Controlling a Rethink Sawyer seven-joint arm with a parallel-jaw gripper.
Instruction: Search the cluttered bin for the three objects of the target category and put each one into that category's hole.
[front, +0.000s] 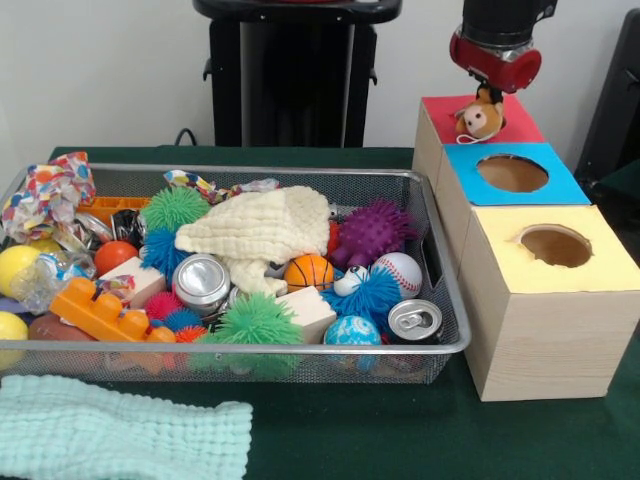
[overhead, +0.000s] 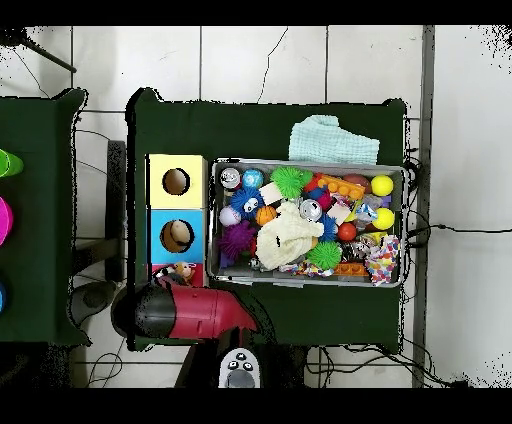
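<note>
Gripper (front: 489, 95) hangs over the red box (front: 520, 120), and you see a small plush toy (front: 479, 118) directly under it, at the hole of that box. You can tell that the jaws are closed on the toy, because they show below the red wrist. The blue box (front: 565, 180) and the yellow box (front: 610, 265) stand beside. The wire bin (front: 455, 310), full of toys, is well apart from the jaws.

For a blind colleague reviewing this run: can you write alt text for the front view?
A robot gripper holds a small plush toy over the red-topped box, beside blue-topped and yellow-topped boxes. Left, a wire bin brims with toys and cans.
</note>
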